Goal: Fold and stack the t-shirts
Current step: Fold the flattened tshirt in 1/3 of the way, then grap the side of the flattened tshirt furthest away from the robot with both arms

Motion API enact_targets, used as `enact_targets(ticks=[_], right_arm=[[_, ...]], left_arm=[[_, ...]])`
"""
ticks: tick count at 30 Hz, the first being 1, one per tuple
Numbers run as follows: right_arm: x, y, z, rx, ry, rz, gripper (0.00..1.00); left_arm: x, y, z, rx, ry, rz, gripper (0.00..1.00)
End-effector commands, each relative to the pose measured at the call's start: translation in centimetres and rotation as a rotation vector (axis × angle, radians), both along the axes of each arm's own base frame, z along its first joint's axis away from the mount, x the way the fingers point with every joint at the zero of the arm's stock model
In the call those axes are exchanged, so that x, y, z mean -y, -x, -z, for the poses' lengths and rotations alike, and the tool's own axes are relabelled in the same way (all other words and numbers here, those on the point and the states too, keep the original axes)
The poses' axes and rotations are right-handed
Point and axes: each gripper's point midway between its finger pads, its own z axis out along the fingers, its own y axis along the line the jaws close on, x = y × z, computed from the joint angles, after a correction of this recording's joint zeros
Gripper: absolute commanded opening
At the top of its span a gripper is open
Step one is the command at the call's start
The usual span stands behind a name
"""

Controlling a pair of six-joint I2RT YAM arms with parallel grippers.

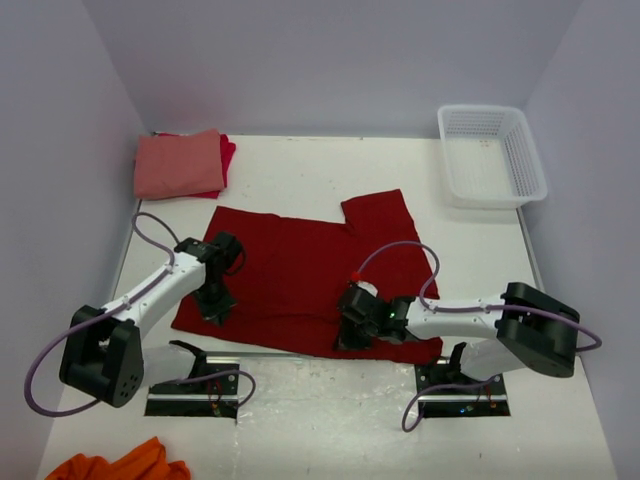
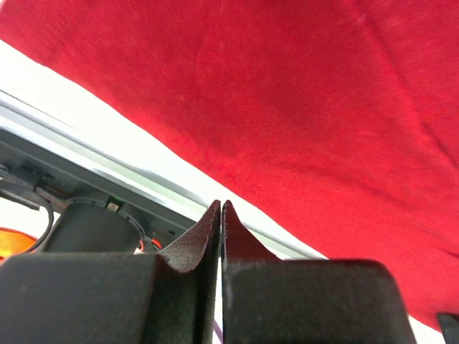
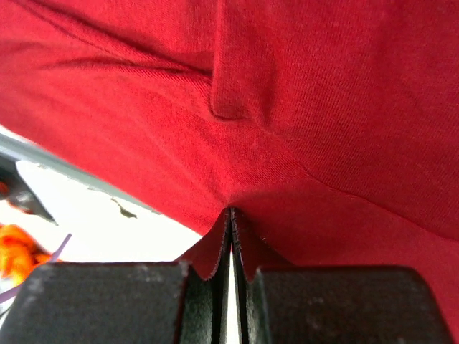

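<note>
The big dark red t-shirt [image 1: 290, 270] lies spread flat in the middle of the table, one sleeve [image 1: 380, 215] pointing to the back. My left gripper [image 1: 216, 302] is over its near left part, with the jaws shut [image 2: 221, 206] and no cloth seen between them; the shirt's hem [image 2: 237, 136] lies just beyond the tips. My right gripper [image 1: 352, 328] is at the shirt's near edge, shut on a pinch of the dark red cloth [image 3: 231, 210], which puckers up to the tips. The salmon-pink shirt [image 1: 180, 163] lies folded at the back left on the brighter red shirt [image 1: 228, 155].
A white plastic basket [image 1: 522, 160] stands at the back right. An orange cloth [image 1: 120, 465] lies at the near left corner, in front of the arm bases. White walls close in the table on the left, back and right.
</note>
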Motion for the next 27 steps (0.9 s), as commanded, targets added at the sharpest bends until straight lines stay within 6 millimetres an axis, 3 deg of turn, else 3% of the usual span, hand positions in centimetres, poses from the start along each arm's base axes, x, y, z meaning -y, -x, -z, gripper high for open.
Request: enact_targets(ticks=[1, 3, 6, 8, 11, 12, 13, 15, 16, 17, 19, 20, 21, 23, 24, 25, 26, 27], right_arm=[[5.0, 0.3, 1.9, 0.030, 0.277, -0.030, 0.00], [4.6, -0.2, -0.1, 0.079, 0.309, -0.067, 0.01], [4.0, -1.3, -3.8, 0.177, 0.314, -0.085, 0.10], [3.3, -2.0, -7.7, 0.223, 0.277, -0.081, 0.19], [3.0, -3.2, -12.8, 0.305, 0.228, -0.069, 0.42], [3.0, -3.8, -15.0, 0.339, 0.216, -0.071, 0.61], [3.2, -4.6, -16.1, 0.364, 0.215, -0.048, 0.73], [4.3, -7.4, -18.0, 0.423, 0.228, -0.004, 0.90], [5.1, -8.9, -18.2, 0.428, 0.242, 0.028, 0.91], [7.1, -11.8, -18.2, 0.436, 0.283, 0.089, 0.92], [8.5, -15.9, -18.5, 0.505, 0.327, 0.161, 0.99], [10.5, -18.4, -18.7, 0.549, 0.394, 0.187, 0.99], [10.9, -21.4, -18.8, 0.620, 0.451, 0.231, 0.99], [13.1, -25.1, -18.3, 0.651, 0.580, 0.207, 0.99], [13.3, -27.2, -19.7, 0.659, 0.591, 0.224, 0.99], [15.1, -29.6, -16.6, 0.551, 0.655, 0.237, 0.99], [15.6, -30.7, -15.5, 0.484, 0.649, 0.227, 0.98], [15.4, -32.5, -16.1, 0.456, 0.595, 0.229, 0.93]], left_arm=[[-0.7, -0.4, -2.6, 0.057, -0.044, -0.014, 0.00], [-1.1, -1.6, -4.6, 0.150, -0.064, -0.001, 0.00], [-1.7, -3.5, -8.0, 0.283, -0.085, 0.032, 0.00], [-1.4, -5.3, -10.5, 0.370, -0.074, 0.048, 0.00], [-1.2, -7.7, -13.4, 0.459, -0.088, 0.063, 0.00], [-1.1, -9.1, -14.3, 0.498, -0.092, 0.082, 0.00], [-0.9, -10.0, -14.8, 0.514, -0.099, 0.095, 0.00], [0.0, -13.0, -16.5, 0.563, -0.101, 0.141, 0.00], [0.5, -14.0, -16.8, 0.574, -0.097, 0.161, 0.00], [1.0, -15.7, -17.3, 0.576, -0.104, 0.197, 0.00], [1.8, -17.9, -17.8, 0.613, -0.102, 0.221, 0.00], [2.1, -18.9, -17.7, 0.613, -0.108, 0.248, 0.00], [3.0, -20.0, -17.9, 0.646, -0.076, 0.266, 0.00], [4.1, -20.9, -17.5, 0.655, -0.040, 0.296, 0.00], [4.9, -21.3, -17.5, 0.669, -0.003, 0.304, 0.00], [5.3, -21.3, -17.0, 0.664, 0.019, 0.311, 0.00], [5.6, -21.4, -16.8, 0.666, 0.036, 0.333, 0.00], [6.3, -21.7, -16.8, 0.678, 0.066, 0.348, 0.00]])
